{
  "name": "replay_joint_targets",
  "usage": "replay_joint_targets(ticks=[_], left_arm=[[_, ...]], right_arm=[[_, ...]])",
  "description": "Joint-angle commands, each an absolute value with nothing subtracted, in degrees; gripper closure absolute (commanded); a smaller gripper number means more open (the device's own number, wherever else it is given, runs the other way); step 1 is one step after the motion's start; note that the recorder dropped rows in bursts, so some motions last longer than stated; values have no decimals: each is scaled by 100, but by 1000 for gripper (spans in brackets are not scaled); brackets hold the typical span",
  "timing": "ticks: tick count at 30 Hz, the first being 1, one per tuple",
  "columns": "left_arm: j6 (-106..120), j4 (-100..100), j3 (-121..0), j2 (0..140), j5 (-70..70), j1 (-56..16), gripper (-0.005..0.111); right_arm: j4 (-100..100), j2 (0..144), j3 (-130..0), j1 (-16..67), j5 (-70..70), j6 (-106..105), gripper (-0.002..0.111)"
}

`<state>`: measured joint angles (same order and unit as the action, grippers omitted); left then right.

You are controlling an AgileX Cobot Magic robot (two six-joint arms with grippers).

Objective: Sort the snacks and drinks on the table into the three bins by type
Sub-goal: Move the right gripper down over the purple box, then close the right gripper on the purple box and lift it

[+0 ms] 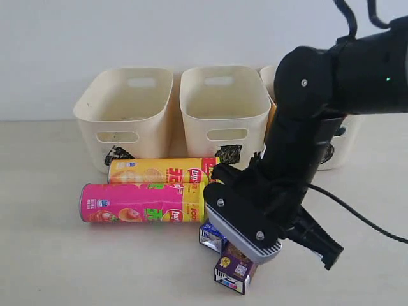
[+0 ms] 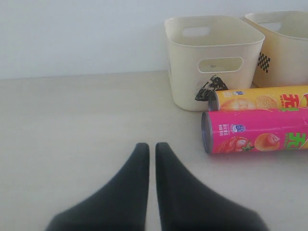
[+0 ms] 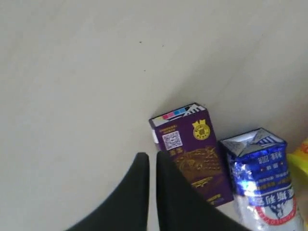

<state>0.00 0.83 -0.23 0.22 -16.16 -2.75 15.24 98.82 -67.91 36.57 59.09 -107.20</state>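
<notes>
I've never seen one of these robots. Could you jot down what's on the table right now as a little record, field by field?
Surface: pale beige wood-grain table
Bins: three cream plastic tubs at the back, left, middle, the third mostly behind the arm
Chips: yellow Lay's tube and pink Lay's tube, lying side by side before the bins
Drinks: blue-and-white carton and dark purple carton, lying side by side
Left jaws: together, empty
Right jaws: together, empty, close to the purple carton

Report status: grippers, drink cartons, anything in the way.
Left gripper shut, empty. Right gripper shut, empty, near purple carton. Blue-and-white carton lies alongside it, pink tube close by.
</notes>
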Motion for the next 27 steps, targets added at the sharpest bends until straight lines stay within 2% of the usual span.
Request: replay_joint_targets(ticks=[1,3,5,6,8,27], left_arm=[[42,94,0,0,-1602,-262,103],[42,94,0,0,-1602,-262,103],[42,94,0,0,-1602,-262,103],[42,94,0,0,-1602,-262,103],[42,94,0,0,-1602,-262,103],[42,94,0,0,-1587,-262,103]], right_arm=[[1565,10194,-6777,3768,5518,-11369,96],[1565,10275,-6777,3862,5373,-11457,83],[1554,10353,-6777,4060,5098,-11472,59],[1496,10380,-6777,4114,5003,-11514,50],[1464,10415,-6777,4114,4980,-11592,41],[675,10860,-6777,4362,4736,-12187,41]])
